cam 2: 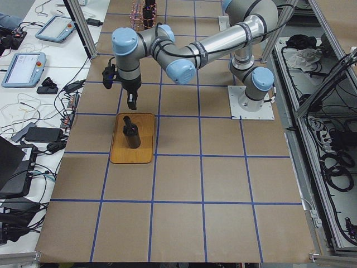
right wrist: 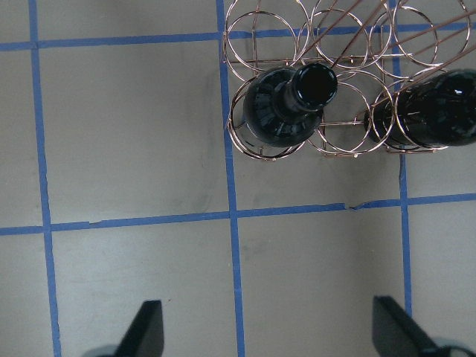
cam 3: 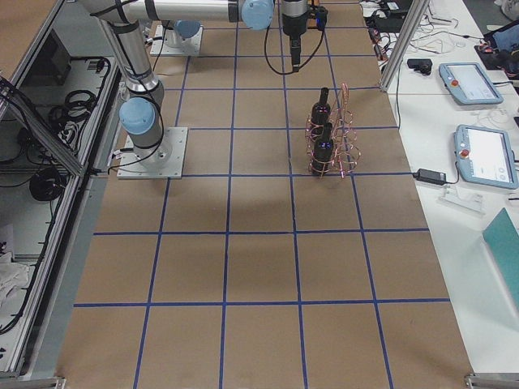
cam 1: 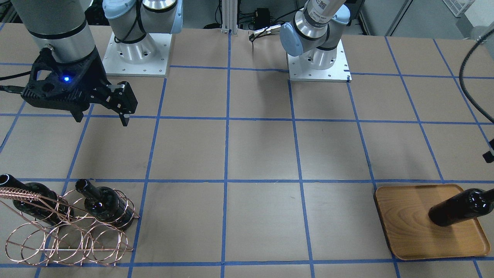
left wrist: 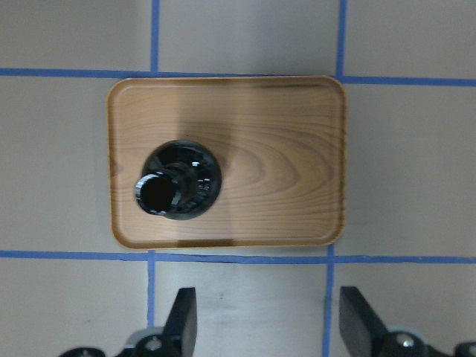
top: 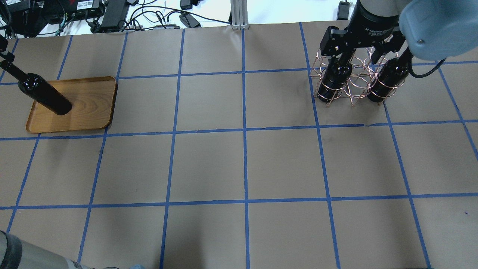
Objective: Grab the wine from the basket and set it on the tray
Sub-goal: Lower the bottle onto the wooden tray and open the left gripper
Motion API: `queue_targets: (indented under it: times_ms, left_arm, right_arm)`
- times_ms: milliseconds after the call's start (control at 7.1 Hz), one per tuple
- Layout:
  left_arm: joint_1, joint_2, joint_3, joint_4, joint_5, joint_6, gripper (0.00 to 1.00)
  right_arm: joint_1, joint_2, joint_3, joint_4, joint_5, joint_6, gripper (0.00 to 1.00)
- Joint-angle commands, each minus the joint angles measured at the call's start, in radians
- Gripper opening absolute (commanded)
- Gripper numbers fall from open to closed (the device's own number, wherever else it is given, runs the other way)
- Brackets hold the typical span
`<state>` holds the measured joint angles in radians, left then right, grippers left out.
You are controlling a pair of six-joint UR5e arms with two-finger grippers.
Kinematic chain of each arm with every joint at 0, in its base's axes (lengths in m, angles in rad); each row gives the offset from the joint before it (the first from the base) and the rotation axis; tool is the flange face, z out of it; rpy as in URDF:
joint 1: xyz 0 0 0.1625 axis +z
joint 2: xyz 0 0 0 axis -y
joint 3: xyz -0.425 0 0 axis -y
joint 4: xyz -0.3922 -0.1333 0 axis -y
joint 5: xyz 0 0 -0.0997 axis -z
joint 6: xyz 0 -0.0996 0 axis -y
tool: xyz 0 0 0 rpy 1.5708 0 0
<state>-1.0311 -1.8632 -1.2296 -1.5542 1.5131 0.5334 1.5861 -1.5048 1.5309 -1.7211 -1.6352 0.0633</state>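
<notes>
- Hovering above the tray, the left tool [left wrist: 271, 316] has its two black fingers spread wide and holds nothing.
- The glossy near-black glass wine bottle [left wrist: 178, 181] stands upright on the flat orange-brown wooden tray [left wrist: 290, 134], toward one end, at the far left of the brown, blue-taped tabletop [top: 242, 160].
- The right tool [right wrist: 269, 331] is open even wider and empty, raised beside the copper thin-wire basket [top: 353, 80] at the far right.
- Two more dark glass bottles [top: 334, 80] [top: 388, 80] stand in the basket's rings.
</notes>
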Motion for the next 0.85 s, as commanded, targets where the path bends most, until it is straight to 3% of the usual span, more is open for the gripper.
queue_targets:
  times_ms: [0, 282, 705]
  left_arm:
    - [-0.152, 0.152, -0.117, -0.034, 0.019, -0.033, 0.76]
    - [-0.333, 0.26, -0.229, -0.032, 0.022, -0.201, 0.87]
    - [-0.521, 0.297, -0.245, -0.038, 0.018, -0.322, 0.96]
  right_arm:
    - [0.0, 0.0, 0.0, -0.002, 0.0, 0.001, 1.0]
    - [0.0, 0.0, 0.0, -0.002, 0.001, 0.0, 1.0]
    - [0.0, 0.0, 0.0, -0.003, 0.0, 0.0, 1.0]
